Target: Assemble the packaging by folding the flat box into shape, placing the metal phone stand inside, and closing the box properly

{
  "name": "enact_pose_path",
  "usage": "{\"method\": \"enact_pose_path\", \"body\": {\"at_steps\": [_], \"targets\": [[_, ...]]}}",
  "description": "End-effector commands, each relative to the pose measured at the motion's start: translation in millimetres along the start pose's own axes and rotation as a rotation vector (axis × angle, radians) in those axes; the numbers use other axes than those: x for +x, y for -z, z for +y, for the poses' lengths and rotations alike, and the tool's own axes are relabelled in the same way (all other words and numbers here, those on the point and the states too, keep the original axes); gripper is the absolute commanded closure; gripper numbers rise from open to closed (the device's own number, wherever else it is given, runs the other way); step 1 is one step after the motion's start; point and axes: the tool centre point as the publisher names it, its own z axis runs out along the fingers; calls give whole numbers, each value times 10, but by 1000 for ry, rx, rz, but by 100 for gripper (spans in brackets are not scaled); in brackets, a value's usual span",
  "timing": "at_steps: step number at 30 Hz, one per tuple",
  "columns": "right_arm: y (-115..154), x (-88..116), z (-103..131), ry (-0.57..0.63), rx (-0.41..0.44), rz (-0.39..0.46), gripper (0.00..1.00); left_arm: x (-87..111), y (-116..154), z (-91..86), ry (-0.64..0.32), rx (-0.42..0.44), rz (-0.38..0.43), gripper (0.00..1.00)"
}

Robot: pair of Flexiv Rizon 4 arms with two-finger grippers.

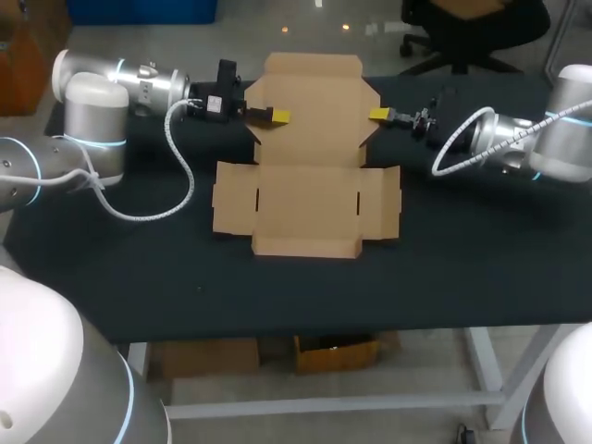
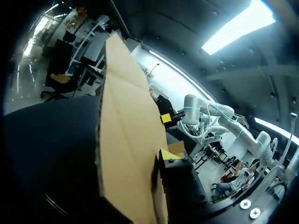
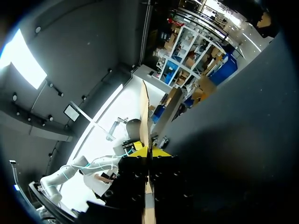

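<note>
At the packing table: 1 flat box (image 1: pixel 310 185) lies opened out on the black table (image 1: pixel 462 259), its rear panel (image 1: pixel 313 102) away from me and my 2 arms coming in from either side. My right gripper (image 1: pixel 379 114) is pinching the cardboard at the rear panel's right edge; in its wrist view the sheet runs edge-on between the 2 yellow tips, which press it from both sides. My left gripper (image 1: pixel 277 116) is at the matching left edge, the cardboard right against it, but I cannot tell whether it has closed on the sheet.

By my reading, the fold has barely begun: the rear panel is raised at a slant, and only the front part of the box lies low. To do it well, I should turn both sides up together and at the same pace, hinging along the printed creases, not dragging the sheet, so the base panel stays put and the walls rise square. An uneven pull would likely skew or slide the box.

The count: 1 box, 2 grippers, and 0 metal phone stands in view.
</note>
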Motion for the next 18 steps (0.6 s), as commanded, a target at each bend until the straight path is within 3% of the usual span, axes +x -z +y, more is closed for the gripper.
{"method": "enact_pose_path", "body": {"at_steps": [1, 4, 12, 14, 15, 16, 18], "targets": [[-7, -23, 4, 0, 0, 12, 100, -51, -9, -13, 0, -3, 13, 89], [-12, -21, 4, 1, 0, 13, 100, -52, -10, -14, -1, -3, 13, 99], [-15, -19, 7, -3, 1, 18, 100, -66, -8, -13, 0, -1, 11, 100], [-3, -16, 12, -4, 0, 18, 52, -76, 0, -12, 1, 0, 9, 100], [7, -12, 14, -5, -2, 16, 15, -79, 5, -13, 2, 1, 6, 100], [27, -3, 17, -5, -3, 12, 0, -88, 18, -18, 3, 2, 2, 100], [79, 18, 20, 1, -10, -4, 0, -100, 44, -33, 2, 3, -7, 100]]}}
